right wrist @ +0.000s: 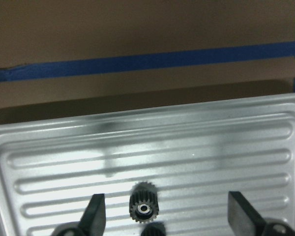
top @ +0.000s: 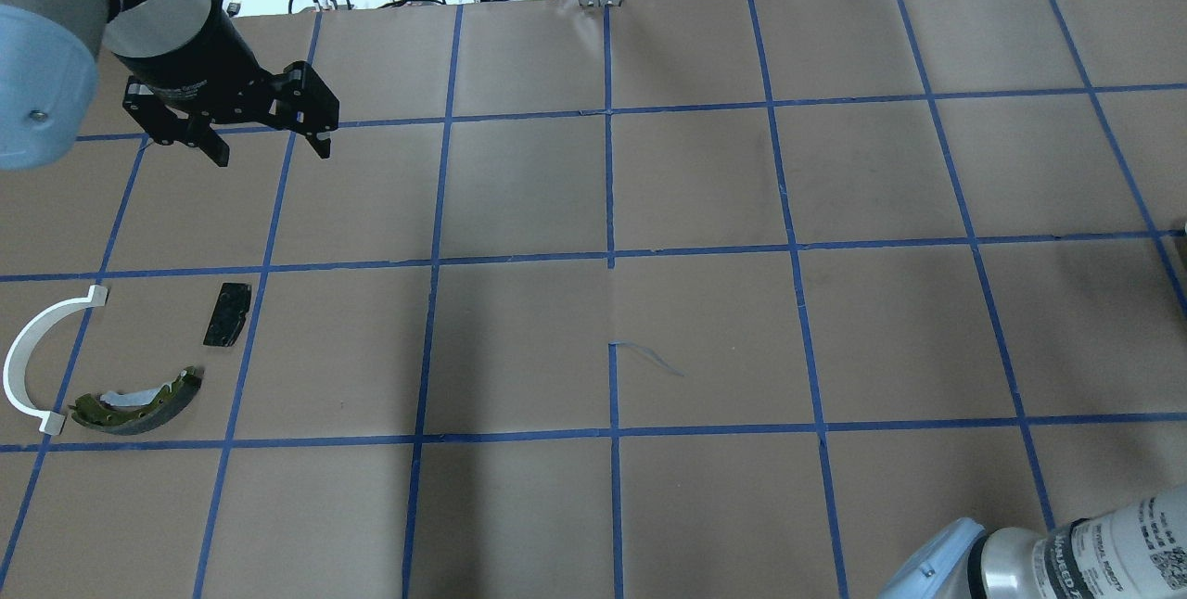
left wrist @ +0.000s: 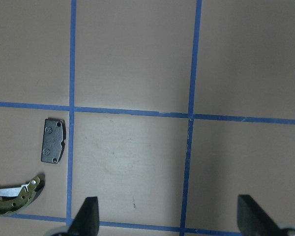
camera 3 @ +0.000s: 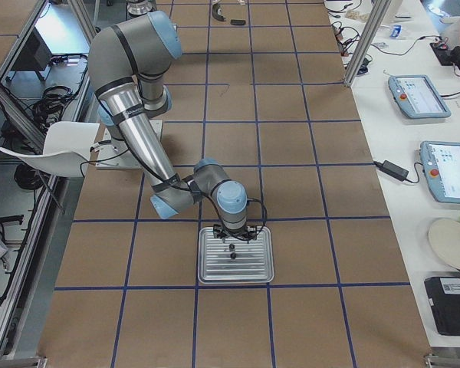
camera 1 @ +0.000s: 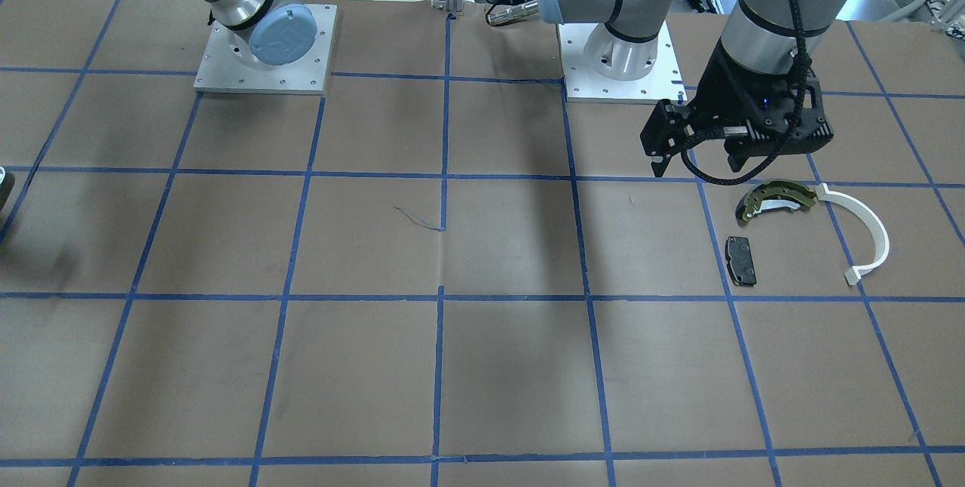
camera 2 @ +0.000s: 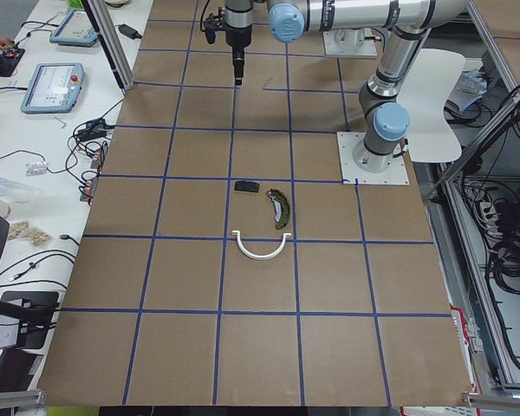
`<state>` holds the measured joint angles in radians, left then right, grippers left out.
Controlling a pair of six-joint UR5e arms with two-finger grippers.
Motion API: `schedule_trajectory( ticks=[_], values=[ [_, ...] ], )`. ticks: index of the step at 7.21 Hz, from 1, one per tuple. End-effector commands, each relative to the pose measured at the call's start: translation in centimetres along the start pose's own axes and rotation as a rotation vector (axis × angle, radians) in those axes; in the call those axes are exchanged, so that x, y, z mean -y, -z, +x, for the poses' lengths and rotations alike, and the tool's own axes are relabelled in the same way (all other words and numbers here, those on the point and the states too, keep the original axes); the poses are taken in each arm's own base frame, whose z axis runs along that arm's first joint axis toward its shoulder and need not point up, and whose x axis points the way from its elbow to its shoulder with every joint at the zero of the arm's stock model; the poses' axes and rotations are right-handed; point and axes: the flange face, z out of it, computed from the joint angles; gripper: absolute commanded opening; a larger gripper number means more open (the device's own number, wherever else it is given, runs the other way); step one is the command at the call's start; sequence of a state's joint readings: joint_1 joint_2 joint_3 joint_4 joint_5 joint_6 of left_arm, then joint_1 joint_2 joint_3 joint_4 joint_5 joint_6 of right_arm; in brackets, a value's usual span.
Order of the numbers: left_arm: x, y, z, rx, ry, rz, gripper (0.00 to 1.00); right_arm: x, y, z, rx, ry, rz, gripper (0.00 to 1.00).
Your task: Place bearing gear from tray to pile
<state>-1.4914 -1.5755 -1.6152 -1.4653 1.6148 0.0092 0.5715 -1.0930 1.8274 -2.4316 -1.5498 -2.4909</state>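
A small dark toothed bearing gear (right wrist: 143, 202) stands on the ribbed metal tray (right wrist: 49, 162). My right gripper (right wrist: 163, 195) is open above the tray, with the gear between its fingers, nearer the left one. A second small dark part (right wrist: 153, 229) peeks in just below the gear. The exterior right view shows this gripper (camera 3: 234, 232) over the tray (camera 3: 253, 268). The pile is an olive-yellow brake shoe (camera 1: 776, 199), a black pad (camera 1: 740, 261) and a white arc strip (camera 1: 868, 234). My left gripper (camera 1: 697, 163) is open and empty, hanging above the table beside the pile.
The table is brown paper with a blue tape grid. In the overhead view the pile parts, the brake shoe (top: 139, 402), pad (top: 228, 313) and strip (top: 32, 358), lie at the left, with the left gripper (top: 272, 149) farther out. The arm bases (camera 1: 264, 50) stand at the robot's edge.
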Motion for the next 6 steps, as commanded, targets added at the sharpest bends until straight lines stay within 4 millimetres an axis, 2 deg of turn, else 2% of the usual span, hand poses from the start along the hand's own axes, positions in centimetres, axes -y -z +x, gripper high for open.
schedule_trajectory(
  ticks=[1, 4, 5, 6],
  values=[
    [-0.1, -0.2, 0.0, 0.002, -0.001, -0.007, 1.00, 0.0, -0.5, -0.5, -0.010, 0.003, -0.009, 0.84],
    [0.0, -0.2, 0.0, 0.000, 0.000, -0.004, 1.00, -0.8, -1.3, -1.0, -0.006, -0.019, -0.001, 0.80],
    [0.0, -0.2, -0.1, 0.001, 0.002, -0.004, 1.00, -0.8, -1.6, -1.0, -0.008, -0.020, -0.005, 0.73],
    [0.1, -0.3, -0.1, 0.001, 0.000, -0.006, 1.00, -0.9, -1.7, -1.0, -0.009, -0.028, -0.010, 0.46]
  ],
)
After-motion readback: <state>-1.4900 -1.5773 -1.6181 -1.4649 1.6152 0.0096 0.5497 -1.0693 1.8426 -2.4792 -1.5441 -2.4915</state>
